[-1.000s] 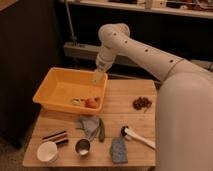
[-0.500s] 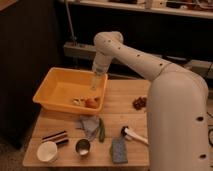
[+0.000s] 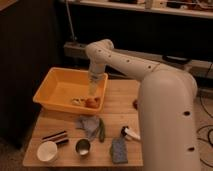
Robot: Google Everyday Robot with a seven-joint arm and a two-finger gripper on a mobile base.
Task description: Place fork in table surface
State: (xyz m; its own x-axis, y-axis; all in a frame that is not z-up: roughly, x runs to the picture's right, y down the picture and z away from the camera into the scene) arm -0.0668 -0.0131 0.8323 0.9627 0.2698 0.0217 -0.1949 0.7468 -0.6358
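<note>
My gripper [image 3: 93, 89] hangs from the white arm and reaches down into the yellow bin [image 3: 52, 85], at its right side. It is just above an orange-red item [image 3: 92, 103] on the bin floor. A small pale slender thing [image 3: 77, 101], probably the fork, lies in the bin just left of that item and below-left of the gripper. The light wooden table surface [image 3: 117, 97] carries the bin at its back left.
On the table's front part lie dark red-tipped sticks [image 3: 55, 136], a white cup [image 3: 47, 151], a metal cup [image 3: 82, 147], a blue-grey cloth [image 3: 87, 125], a green item [image 3: 102, 131], a white-handled tool [image 3: 131, 134] and a grey sponge [image 3: 119, 150]. My arm covers the table's right side.
The gripper has moved down into the yellow bin, closer to the items on its floor. The things on the table have not moved.
</note>
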